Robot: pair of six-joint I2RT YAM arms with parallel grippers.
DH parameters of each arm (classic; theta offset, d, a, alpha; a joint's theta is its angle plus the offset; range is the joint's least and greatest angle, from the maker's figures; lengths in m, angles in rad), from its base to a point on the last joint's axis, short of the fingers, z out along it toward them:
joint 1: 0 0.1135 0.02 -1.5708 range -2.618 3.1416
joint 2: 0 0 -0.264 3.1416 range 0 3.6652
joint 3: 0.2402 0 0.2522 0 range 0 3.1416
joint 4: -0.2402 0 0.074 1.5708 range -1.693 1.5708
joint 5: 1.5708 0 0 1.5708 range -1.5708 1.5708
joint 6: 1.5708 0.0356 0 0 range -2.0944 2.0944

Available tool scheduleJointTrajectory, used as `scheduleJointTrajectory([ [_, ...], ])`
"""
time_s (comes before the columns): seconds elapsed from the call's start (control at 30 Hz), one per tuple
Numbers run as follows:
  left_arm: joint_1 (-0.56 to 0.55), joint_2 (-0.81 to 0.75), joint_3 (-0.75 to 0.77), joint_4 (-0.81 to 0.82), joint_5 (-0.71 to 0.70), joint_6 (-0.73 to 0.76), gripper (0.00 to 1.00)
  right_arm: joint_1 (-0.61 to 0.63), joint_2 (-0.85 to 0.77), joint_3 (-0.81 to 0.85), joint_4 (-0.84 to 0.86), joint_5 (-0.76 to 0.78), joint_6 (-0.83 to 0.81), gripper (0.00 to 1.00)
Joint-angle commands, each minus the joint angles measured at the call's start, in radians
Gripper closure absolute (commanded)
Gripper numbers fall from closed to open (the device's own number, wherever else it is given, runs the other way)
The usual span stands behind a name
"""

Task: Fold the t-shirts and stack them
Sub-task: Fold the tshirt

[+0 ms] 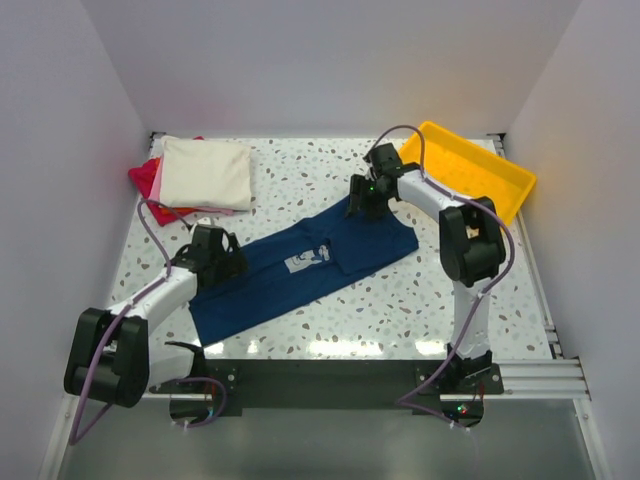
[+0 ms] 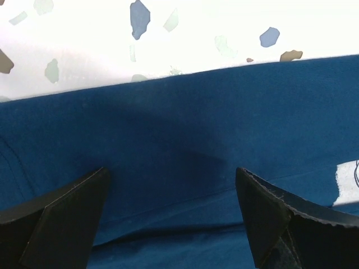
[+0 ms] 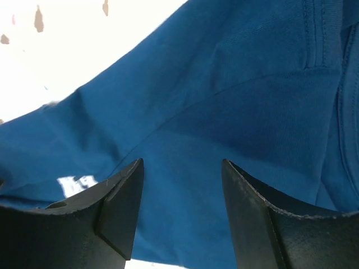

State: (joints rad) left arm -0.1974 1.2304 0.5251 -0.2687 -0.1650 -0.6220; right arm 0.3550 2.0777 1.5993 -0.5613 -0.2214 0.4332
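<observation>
Across the middle of the speckled table (image 1: pixel 380 300) the navy blue t-shirt (image 1: pixel 300 275) lies as a long slanted strip. The left gripper (image 1: pixel 222 252) hovers over its near-left end, fingers (image 2: pixel 67 213) spread wide above the cloth. The right gripper (image 1: pixel 366 196) is at the far-right end, fingers (image 3: pixel 115 202) apart with nothing pinched. A cream-topped stack of folded t-shirts (image 1: pixel 205 172) sits far left.
</observation>
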Motion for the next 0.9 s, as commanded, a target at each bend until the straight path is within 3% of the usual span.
scheduleJointTrajectory([
  [0.0, -0.007, -0.012, -0.02, -0.058, -0.028, -0.051, 0.0, 0.006, 0.048, 0.036, 0.024, 0.024, 0.009, 0.39],
  [0.3, -0.037, -0.006, -0.027, -0.099, 0.044, -0.102, 0.0, 0.004, 0.257, 0.211, -0.012, 0.077, -0.007, 0.39],
  [0.63, -0.077, 0.006, -0.04, -0.151, 0.159, -0.098, 0.0, 0.006, 0.543, 0.64, -0.126, 0.079, 0.002, 0.39],
  [0.87, -0.143, 0.03, -0.03, -0.178, 0.266, -0.065, 0.0, 0.007, 0.637, 0.775, -0.106, 0.028, 0.058, 0.38],
])
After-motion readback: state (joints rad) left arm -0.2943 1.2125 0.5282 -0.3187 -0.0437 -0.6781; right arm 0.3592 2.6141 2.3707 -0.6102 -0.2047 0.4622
